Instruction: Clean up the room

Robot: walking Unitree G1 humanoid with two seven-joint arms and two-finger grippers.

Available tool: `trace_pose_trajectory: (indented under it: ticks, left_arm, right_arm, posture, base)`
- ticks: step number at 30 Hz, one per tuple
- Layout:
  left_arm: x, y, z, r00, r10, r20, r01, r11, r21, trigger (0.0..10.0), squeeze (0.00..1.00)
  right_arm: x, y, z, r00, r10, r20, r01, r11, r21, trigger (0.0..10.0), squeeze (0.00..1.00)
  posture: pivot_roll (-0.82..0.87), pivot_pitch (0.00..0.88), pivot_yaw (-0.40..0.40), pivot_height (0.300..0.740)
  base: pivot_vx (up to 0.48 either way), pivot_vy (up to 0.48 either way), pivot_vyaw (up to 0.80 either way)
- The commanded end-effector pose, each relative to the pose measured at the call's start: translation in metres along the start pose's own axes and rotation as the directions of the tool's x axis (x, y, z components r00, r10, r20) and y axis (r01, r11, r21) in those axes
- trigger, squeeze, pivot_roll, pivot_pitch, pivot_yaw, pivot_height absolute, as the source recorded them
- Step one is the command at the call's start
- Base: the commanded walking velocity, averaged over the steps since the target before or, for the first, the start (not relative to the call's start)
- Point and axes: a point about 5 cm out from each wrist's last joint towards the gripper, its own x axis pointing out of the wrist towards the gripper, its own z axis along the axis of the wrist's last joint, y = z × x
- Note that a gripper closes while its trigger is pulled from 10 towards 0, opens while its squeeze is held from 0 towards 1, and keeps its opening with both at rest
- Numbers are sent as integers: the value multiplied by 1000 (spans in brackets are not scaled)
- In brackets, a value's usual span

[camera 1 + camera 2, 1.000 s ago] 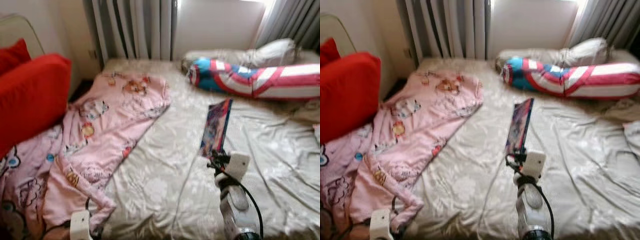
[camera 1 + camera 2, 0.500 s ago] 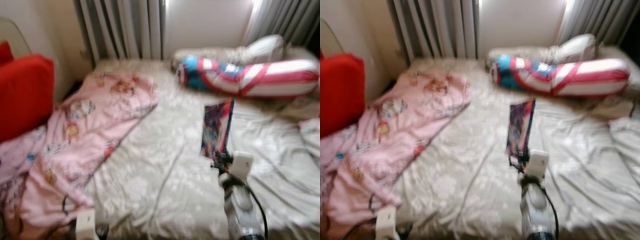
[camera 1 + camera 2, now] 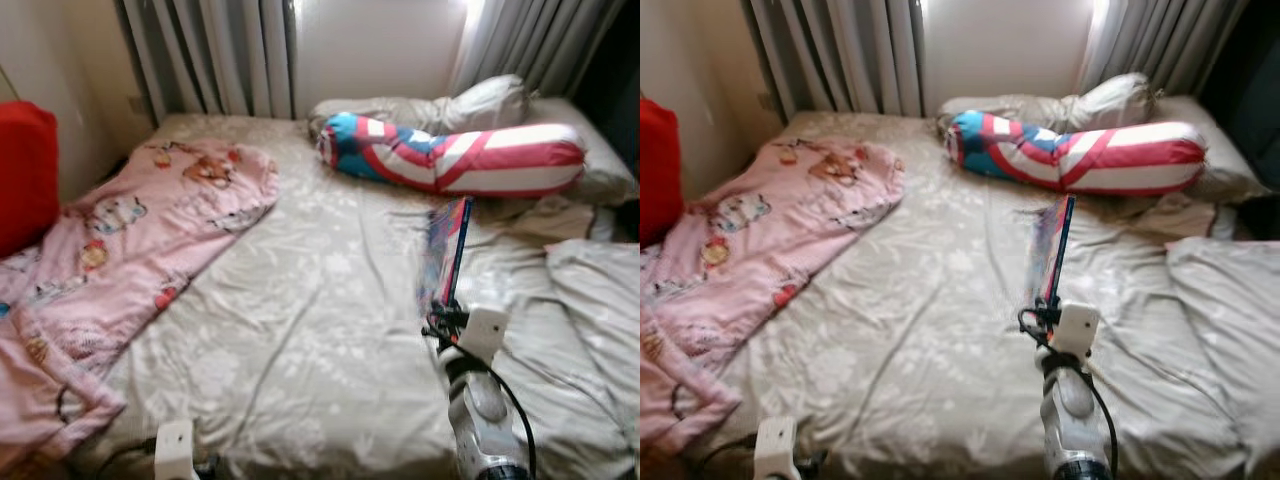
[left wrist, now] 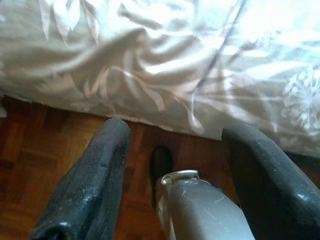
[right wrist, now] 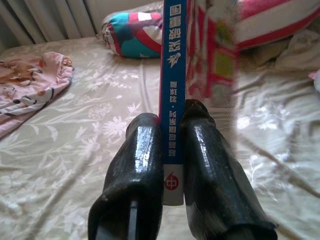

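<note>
view panned right | right tool (image 5: 172, 150) clamps book (image 5: 172, 75) | spine: Chinese characters

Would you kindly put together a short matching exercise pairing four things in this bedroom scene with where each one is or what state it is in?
Things:
1. book
2. pink blanket
3. striped bolster pillow
4. left gripper

Places or states:
A. lying across the head of the bed, below the curtains
B. open, low beside the bed edge above the wooden floor
C. clamped upright between the fingers of the right gripper
D. spread over the robot's left side of the bed

Pairs: 1-C, 2-D, 3-A, 4-B
</note>
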Motion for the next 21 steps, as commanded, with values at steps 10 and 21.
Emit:
trace_pose_trajectory:
  ticks: [10,21]
  left_arm:
    - [-1,1,-3,1000,4,-15,-4,1000,-1,10000,0]
    - [-2,2,-5,1000,0,-4,0,1000,0,10000,0]
  right_arm:
    - [4,3,12,998,17,56,-17,1000,-4,10000,0]
    - [2,4,9,998,17,55,-17,1000,-9,10000,0]
  posture:
    - [-31,38,-38,740]
    - [-38,8,-36,740]
  base:
    - [0,-266,0]
    - [0,-272,0]
